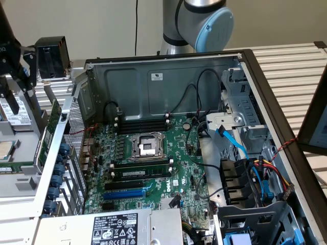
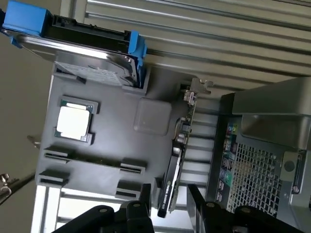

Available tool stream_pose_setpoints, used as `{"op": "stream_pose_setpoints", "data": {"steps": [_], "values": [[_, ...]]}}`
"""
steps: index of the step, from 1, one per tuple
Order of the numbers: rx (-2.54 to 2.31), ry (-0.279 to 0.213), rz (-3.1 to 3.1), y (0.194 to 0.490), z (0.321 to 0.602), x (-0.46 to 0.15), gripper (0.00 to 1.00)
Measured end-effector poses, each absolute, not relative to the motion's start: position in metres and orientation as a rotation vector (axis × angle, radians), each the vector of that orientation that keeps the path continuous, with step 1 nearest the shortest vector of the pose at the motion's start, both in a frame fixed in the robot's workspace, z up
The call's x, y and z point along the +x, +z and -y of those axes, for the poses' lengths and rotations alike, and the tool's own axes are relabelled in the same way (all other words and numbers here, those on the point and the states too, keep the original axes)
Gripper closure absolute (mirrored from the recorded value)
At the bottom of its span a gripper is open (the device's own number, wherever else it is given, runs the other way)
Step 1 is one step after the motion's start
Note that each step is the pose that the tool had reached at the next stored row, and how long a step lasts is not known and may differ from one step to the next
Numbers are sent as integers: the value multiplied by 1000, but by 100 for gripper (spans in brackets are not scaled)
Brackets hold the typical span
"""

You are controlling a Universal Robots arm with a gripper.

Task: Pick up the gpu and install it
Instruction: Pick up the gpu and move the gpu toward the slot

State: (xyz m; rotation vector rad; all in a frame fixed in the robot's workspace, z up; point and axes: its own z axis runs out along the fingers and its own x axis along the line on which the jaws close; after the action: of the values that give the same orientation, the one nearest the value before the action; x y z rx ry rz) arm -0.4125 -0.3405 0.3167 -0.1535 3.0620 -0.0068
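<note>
Slatted metal table (image 1: 291, 66) carrying an open PC case (image 1: 168, 76) w/ motherboard (image 1: 153, 153) exposed; a grey parts tray (image 2: 112, 141) sits just beside the case's perforated rear panel (image 2: 257, 165), on the exterior view's left. You find the gpu (image 2: 176, 160) outside the case, standing on edge in the tray slot nearest that rear panel, not yet lifted. Its long axis runs alongside the rear panel, approx. parallel to it. The end w/ the metal bracket (image 2: 197, 90) points away from the gripper (image 2: 170, 206), toward the tray end that holds the hard drive (image 2: 82, 53) in its blue caddy. The opposite end lies between the two black fingers (image 2: 146, 201). The black cooler face looks turned toward the tray's CPU (image 2: 73, 121), the green board face toward the case. Note the claw is released: jaws apart, one finger on each side of the card's near end, not clamped on it. A thin green memory stick (image 2: 87, 158) lies in a tray slot on the gripper's side of the CPU, one end close to the gpu. Arm's blue-capped joint (image 1: 209, 25) stands behind the case.
</note>
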Motion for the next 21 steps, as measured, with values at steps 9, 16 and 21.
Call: {"op": "stream_pose_setpoints", "data": {"steps": [9, 16, 21], "values": [[19, 13, -3060, 310, 340, -413, 58], [62, 16, -3045, 308, 344, -412, 58], [76, 62, -3042, 305, 349, -412, 58]]}}
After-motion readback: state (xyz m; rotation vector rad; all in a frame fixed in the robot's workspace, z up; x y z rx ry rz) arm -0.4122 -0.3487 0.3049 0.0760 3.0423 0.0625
